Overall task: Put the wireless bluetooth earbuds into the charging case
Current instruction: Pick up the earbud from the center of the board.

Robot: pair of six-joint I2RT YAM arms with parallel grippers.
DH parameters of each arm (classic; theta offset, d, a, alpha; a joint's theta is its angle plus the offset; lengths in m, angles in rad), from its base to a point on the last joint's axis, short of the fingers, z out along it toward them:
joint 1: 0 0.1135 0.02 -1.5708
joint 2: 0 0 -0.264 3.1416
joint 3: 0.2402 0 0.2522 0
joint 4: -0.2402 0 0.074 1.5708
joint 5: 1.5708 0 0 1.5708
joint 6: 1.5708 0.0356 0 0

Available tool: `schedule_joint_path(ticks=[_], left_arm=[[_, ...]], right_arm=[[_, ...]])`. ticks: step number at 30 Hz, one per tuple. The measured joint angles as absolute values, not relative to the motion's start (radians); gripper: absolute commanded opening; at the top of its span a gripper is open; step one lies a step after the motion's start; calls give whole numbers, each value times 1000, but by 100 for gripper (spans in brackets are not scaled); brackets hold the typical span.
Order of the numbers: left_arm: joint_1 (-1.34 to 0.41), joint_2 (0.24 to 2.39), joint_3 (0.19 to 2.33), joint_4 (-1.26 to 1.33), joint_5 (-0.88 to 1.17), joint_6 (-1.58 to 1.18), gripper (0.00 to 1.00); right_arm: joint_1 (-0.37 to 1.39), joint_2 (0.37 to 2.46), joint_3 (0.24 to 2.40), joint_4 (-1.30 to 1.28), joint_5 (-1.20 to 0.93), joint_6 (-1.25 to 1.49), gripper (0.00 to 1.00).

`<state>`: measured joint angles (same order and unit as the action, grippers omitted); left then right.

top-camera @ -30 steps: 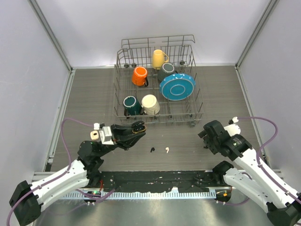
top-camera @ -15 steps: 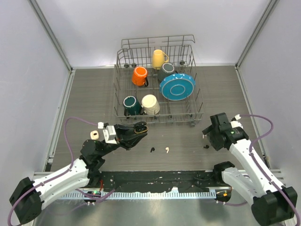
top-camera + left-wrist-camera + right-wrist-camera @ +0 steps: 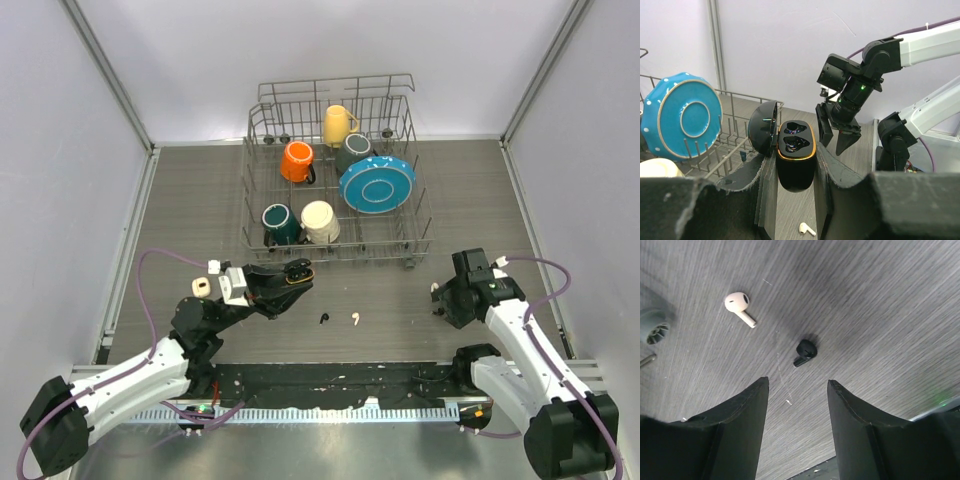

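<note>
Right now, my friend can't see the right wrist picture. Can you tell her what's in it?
A tiny black earbud lies on the grey wood-grain table, just ahead of the open right gripper. A white stemmed earbud lies farther off, up and to the left in the picture, apart from the black one.

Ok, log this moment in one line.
left pincer: shut on open charging case | right pincer: open, above black earbud on table | white earbud: beside it, untouched

Rack [image 3: 335, 180]: counter [image 3: 200, 200] rear centre. Earbud pair [image 3: 354, 320]: front centre. Second pair [image 3: 740, 305]: front right. Case [image 3: 795, 150]: in left hand [image 3: 287, 279], front left.
</note>
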<state>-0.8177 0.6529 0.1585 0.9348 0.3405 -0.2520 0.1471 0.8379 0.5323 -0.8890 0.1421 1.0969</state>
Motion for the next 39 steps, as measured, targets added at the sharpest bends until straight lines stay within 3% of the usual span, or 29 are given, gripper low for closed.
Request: schedule_joint_path(ticks=[39], left_arm=[[-818, 674, 159, 928, 322, -244, 0]], right_arm=[[129, 876, 480, -820, 155, 1103, 53]])
